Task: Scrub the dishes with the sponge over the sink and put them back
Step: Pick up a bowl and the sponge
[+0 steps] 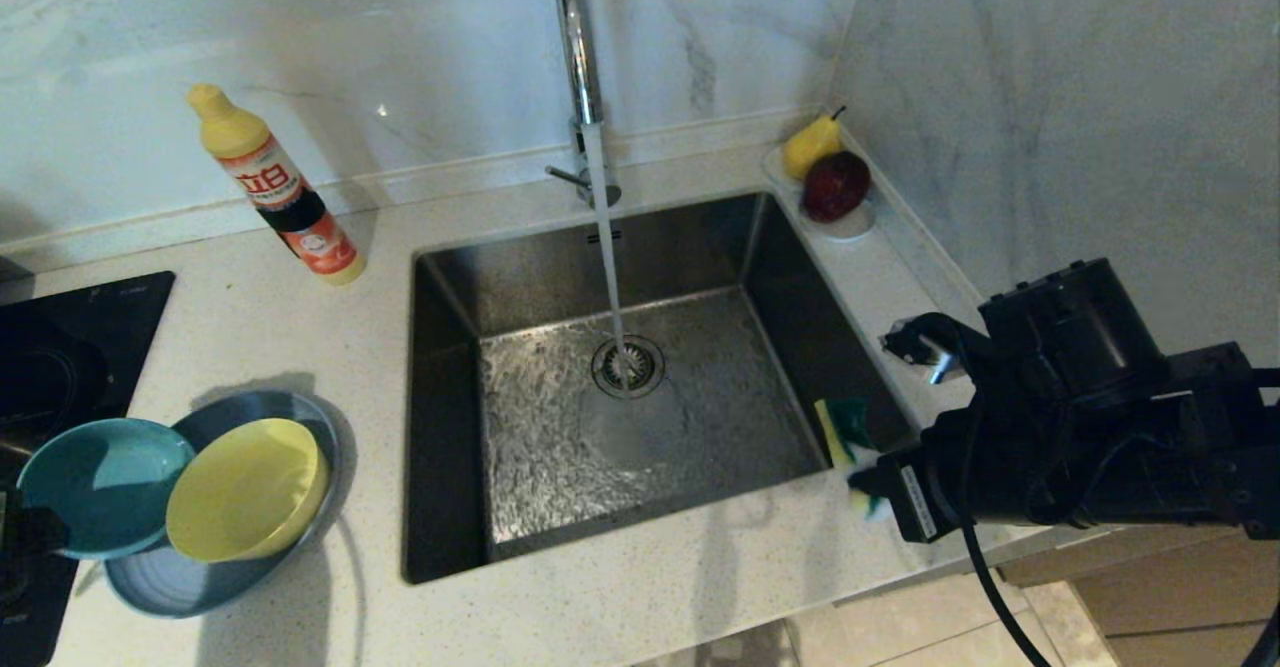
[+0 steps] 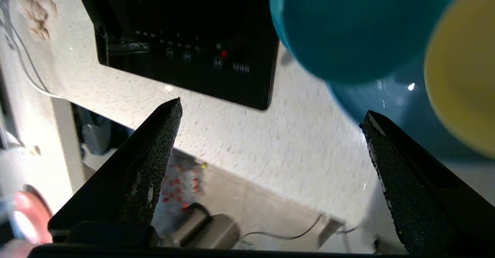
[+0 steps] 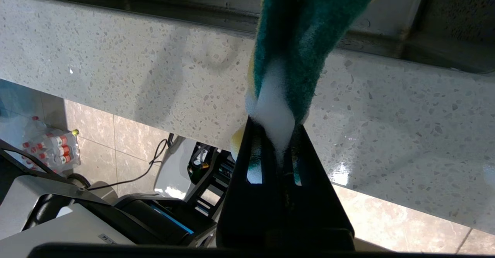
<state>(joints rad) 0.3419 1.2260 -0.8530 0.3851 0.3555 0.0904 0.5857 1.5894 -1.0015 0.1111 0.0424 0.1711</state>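
Three dishes point(image 1: 180, 517) stacked on the desk point(image 1: 300, 347): hard, wet-slick, best pinched at a rim. Left hand point(image 2: 270, 115) gapes wide beside them; right hand point(image 3: 280, 134) squeezes the soft sponge point(image 3: 305, 45) at the sink point(image 1: 640, 387) edge.

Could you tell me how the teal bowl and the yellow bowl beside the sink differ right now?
The teal bowl is blue-green and overhangs the left rim of the grey-blue plate; the yellow bowl is pale yellow, sits within the plate and tilts more steeply. Both look similar in size and empty.
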